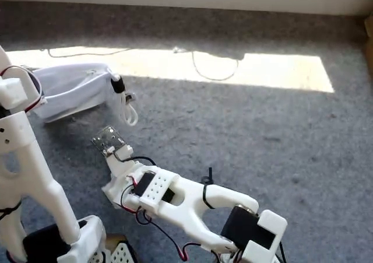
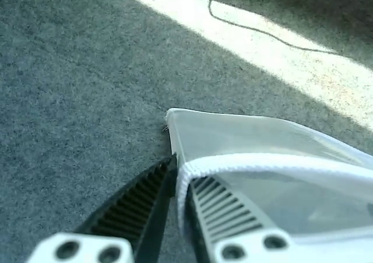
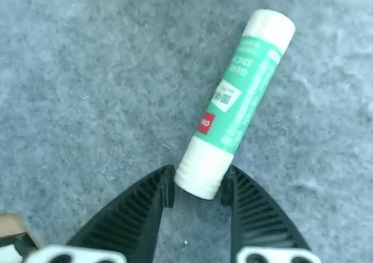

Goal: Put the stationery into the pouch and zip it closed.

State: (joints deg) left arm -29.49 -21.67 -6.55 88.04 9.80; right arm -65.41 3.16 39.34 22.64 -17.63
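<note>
A white mesh pouch (image 1: 70,91) lies on the grey carpet at the far left, with a black zipper pull (image 1: 118,85) and a white loop (image 1: 131,114) at its right end. My left gripper (image 2: 179,184) is shut on the pouch's white rim (image 2: 262,161) and holds that edge up. Nearer the middle lies a green and white glue stick (image 3: 233,105). Its white end sits between the fingers of my right gripper (image 3: 198,187), which are still part open. In the high view the right gripper (image 1: 111,146) is a short way in front of the pouch's mouth.
A sunlit strip (image 1: 280,70) crosses the carpet at the back, with a thin cable (image 1: 215,73) lying on it. The left arm's white column (image 1: 29,164) stands at the left edge. Open carpet (image 1: 280,146) spreads to the right.
</note>
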